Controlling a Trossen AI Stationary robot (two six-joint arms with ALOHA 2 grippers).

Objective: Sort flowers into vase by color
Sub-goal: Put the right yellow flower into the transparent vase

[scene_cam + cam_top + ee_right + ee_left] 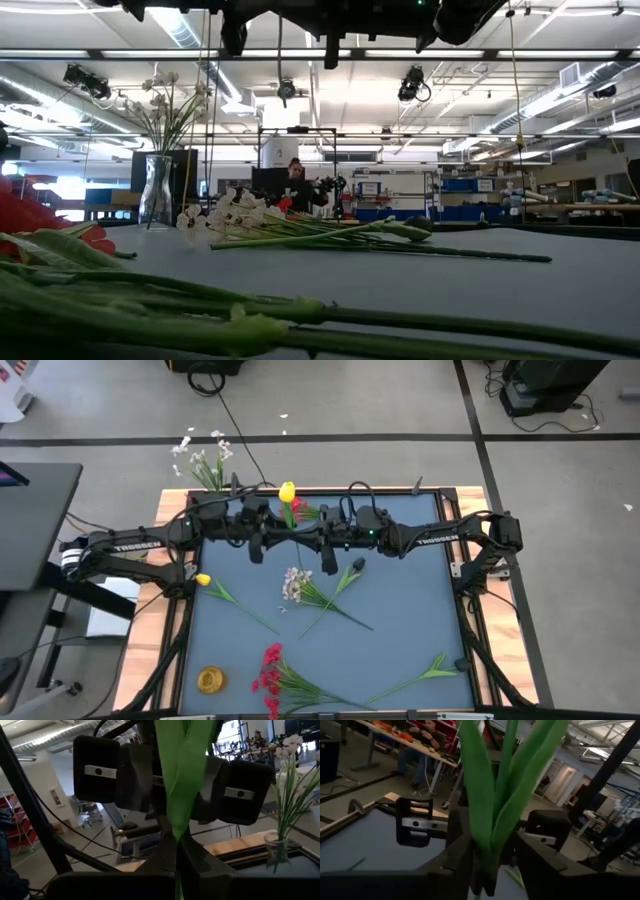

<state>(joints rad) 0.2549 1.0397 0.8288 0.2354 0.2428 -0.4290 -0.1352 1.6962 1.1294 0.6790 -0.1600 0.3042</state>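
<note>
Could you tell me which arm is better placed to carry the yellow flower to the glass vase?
Left: its claw grips the yellow flower, and the glass vase stands by the table's back-left corner.

Held flower (pixel 288 493): yellow bud, green stem
Table mat (pixel 410 600): slate blue
Lying cluster (pixel 268 670): red
Lying spray (pixel 292 584): white
Grippers' arms: dark

- Yellow-bud flower (pixel 288 493): held up above the mat near 12 o'clock, its green stem and leaves (pixel 487 805) upright.
- White sprays in a glass vase (pixel 207 464): on the mat at 11 o'clock.
- Loose white spray (pixel 293 584): lying at the centre.
- Dark bud (pixel 357 565): just beside it, toward 1 o'clock.
- Second yellow bud (pixel 203 579): at 9 o'clock.
- Red cluster (pixel 268 670): at 7 o'clock.
- Leafy sprig (pixel 425 675): at 5 o'clock.
</note>
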